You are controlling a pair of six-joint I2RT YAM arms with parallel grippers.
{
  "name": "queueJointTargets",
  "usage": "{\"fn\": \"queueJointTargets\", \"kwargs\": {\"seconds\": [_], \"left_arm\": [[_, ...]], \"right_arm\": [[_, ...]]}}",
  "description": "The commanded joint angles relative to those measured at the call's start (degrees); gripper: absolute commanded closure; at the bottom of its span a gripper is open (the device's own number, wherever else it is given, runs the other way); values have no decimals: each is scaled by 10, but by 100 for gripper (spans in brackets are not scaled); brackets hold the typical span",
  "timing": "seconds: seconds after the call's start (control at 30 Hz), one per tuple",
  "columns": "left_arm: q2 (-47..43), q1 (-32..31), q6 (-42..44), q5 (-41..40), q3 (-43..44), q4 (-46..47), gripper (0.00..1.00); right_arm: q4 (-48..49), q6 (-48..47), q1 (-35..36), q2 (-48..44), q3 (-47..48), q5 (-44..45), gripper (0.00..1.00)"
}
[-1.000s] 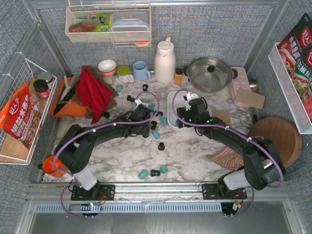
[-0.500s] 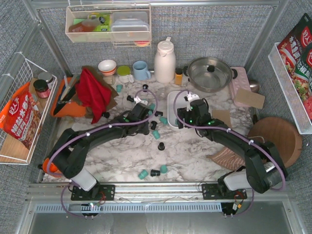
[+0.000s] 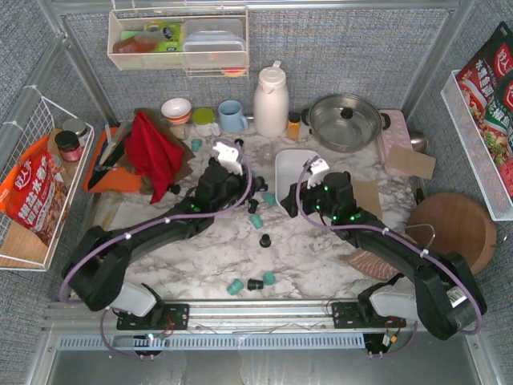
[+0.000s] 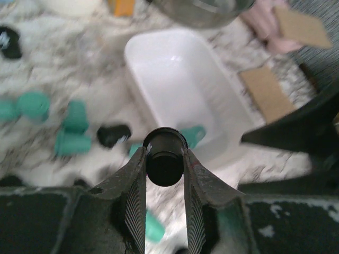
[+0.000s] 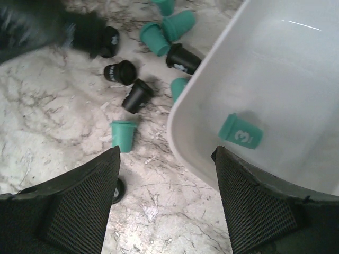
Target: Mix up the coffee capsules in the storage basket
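Note:
The white storage basket (image 3: 282, 170) sits mid-table and holds one teal capsule (image 5: 241, 132), also seen in the left wrist view (image 4: 193, 135). My left gripper (image 3: 240, 178) is shut on a black capsule (image 4: 164, 159), held above the table just left of the basket (image 4: 175, 79). My right gripper (image 5: 167, 196) is open and empty over the basket's near left corner (image 5: 275, 69); in the top view it (image 3: 298, 202) is at the basket's near edge. Teal and black capsules lie loose on the marble: a cluster (image 5: 136, 95) beside the basket and others nearer me (image 3: 255, 283).
A white thermos (image 3: 270, 100), steel pan (image 3: 345, 120), blue mug (image 3: 232, 116) and small black-capped orange jar (image 3: 294, 124) stand at the back. A red cloth (image 3: 152, 152) lies at left. Cardboard (image 3: 409, 160) and a round wooden board (image 3: 453, 220) are at right.
My left gripper has lifted and moved toward the back with the black capsule. My right gripper has risen and shifted slightly left, staying over the basket's edge.

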Motion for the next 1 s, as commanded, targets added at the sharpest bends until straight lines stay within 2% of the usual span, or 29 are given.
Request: {"fn": "queueJointTargets", "kwargs": {"seconds": [0.0,0.13,0.27,0.33,0.47,0.63,0.83,0.97], "left_arm": [[59,0,-10,68,81,42,78],[110,0,-14,81,117,84,78],[167,0,-30,105,168,74,75],[198,-1,-45,125,186,74,73],[243,-5,-75,148,209,59,67],[246,-12,-65,121,202,19,53],[181,-11,-45,80,151,-2,35],[109,-12,-32,56,101,-16,33]], "right_arm": [[86,-30,7,-22,-21,-40,24],[51,-29,10,-75,-43,126,24],[54,-17,4,-151,-93,321,24],[50,-4,-5,-168,-107,365,24],[43,10,-20,-164,-108,354,22],[11,8,-22,-114,-71,306,21],[-5,8,-21,-69,-37,223,20],[-27,-12,-11,-62,-14,180,21]]}}
